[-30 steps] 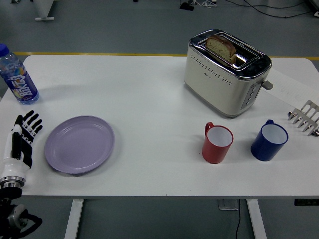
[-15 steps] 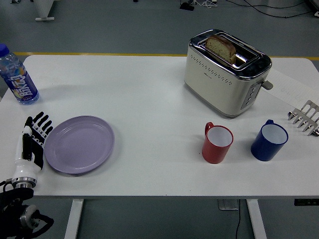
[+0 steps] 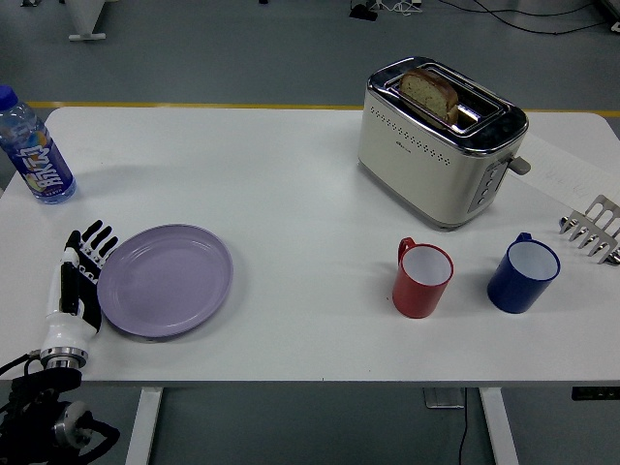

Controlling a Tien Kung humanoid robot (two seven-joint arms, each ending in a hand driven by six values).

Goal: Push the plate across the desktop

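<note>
Left hand [image 3: 79, 281] at the near left of the bench [image 3: 291, 194], entering from the lower left corner, palm side turned toward the plate. Fingers [image 3: 95, 238] extended and slightly fanned, pointing to the far side, gripping nothing. Inner edge of the hand set against the left rim of the plate [image 3: 165, 280]; contact appears to be made, with no gap visible between the two. White and black casing on the hand, metal wrist joint at the near bench edge, dark arm and cabling below the edge.

Plate lavender, oval in this view, lying flat on the bench in the near left area, empty. Well clear of the near edge.

Water bottle [image 3: 33, 150] upright at the far left edge, blue cap, coloured label, well apart from the hand and plate.

Toaster [image 3: 441, 140] cream and chrome, standing on the far right half of the bench, set at an angle. Slice of bread [image 3: 429, 93] upright in one slot, protruding above the top.

Red mug [image 3: 422, 279] near and to the right of centre, upright, white inside, handle to the far left. Blue mug [image 3: 523, 274] just to its right, upright, white inside, handle on the far side; the two mugs apart, not touching.

Metal rack [image 3: 593, 229] with prongs at the right edge, partly cut off. Sheet of paper [image 3: 567, 170] lying flat beyond it, behind the toaster's right side.

Right hand not seen.
</note>
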